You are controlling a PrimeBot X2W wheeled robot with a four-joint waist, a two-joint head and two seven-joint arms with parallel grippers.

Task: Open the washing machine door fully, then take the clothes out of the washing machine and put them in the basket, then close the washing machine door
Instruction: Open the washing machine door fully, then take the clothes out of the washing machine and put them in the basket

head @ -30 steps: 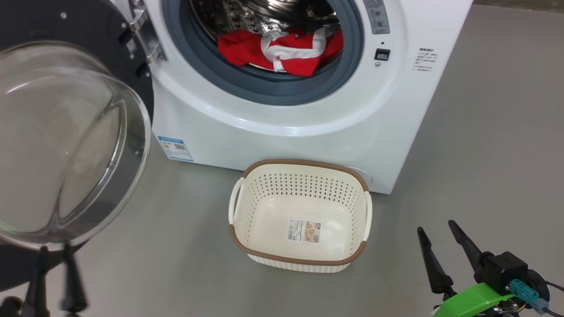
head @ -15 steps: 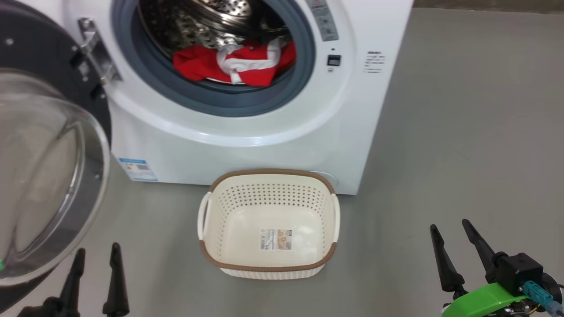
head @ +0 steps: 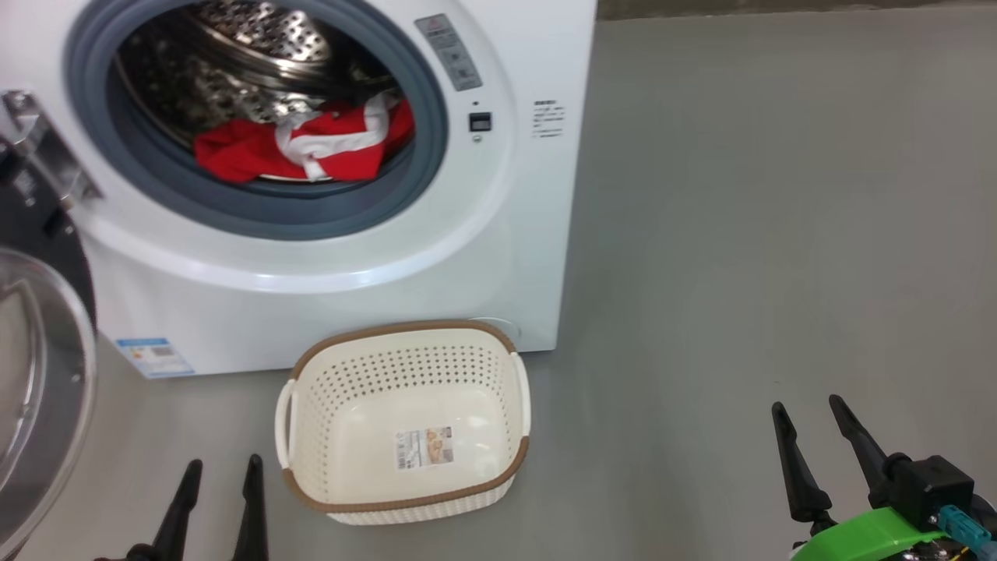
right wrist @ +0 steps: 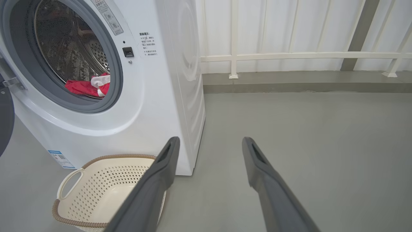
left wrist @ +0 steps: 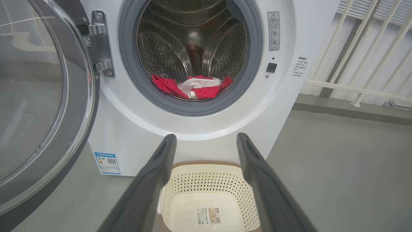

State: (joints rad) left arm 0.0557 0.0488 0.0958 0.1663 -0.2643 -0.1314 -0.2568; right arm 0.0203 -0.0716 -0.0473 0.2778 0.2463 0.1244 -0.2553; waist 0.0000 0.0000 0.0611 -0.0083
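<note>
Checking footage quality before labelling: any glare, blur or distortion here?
Head view: evenly lit, soft sheen on the door glass. Left wrist view: reflections streak the door; drum back looks blurry. Right wrist view: wide angle bows the washer side; near fingers soft.

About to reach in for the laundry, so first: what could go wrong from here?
1. The clothes lie behind the grey rubber ring; the fingers of the left gripper could snag that lip or lift only one garment.
2. The washing machine door stands open close beside that arm; a wide swing may knock it.
3. The basket is small; a released garment could land on the floor.
</note>
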